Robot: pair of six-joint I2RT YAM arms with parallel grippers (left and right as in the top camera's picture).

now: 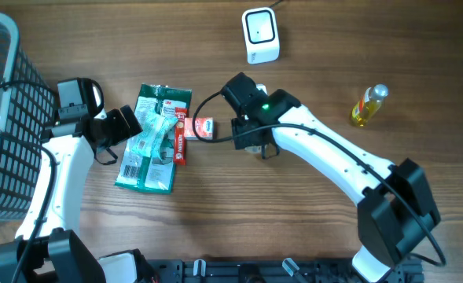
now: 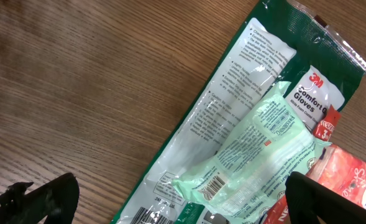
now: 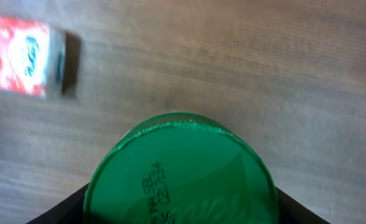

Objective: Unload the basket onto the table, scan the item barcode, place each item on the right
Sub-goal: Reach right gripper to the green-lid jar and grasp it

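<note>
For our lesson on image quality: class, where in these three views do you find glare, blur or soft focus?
Left wrist: glare streaks the glove packet, the upper-left tabletop is soft. Right wrist: the red box is blurred, the green lid sharper. Overhead: evenly lit, crisp.

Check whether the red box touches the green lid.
Apart: the right wrist view shows bare wood between the red box and the green lid.

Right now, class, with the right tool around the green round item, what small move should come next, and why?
The right tool has already closed on the green round item: its fingers flank it on both sides. Now held, it can be lifted towards the white scanner.
</note>
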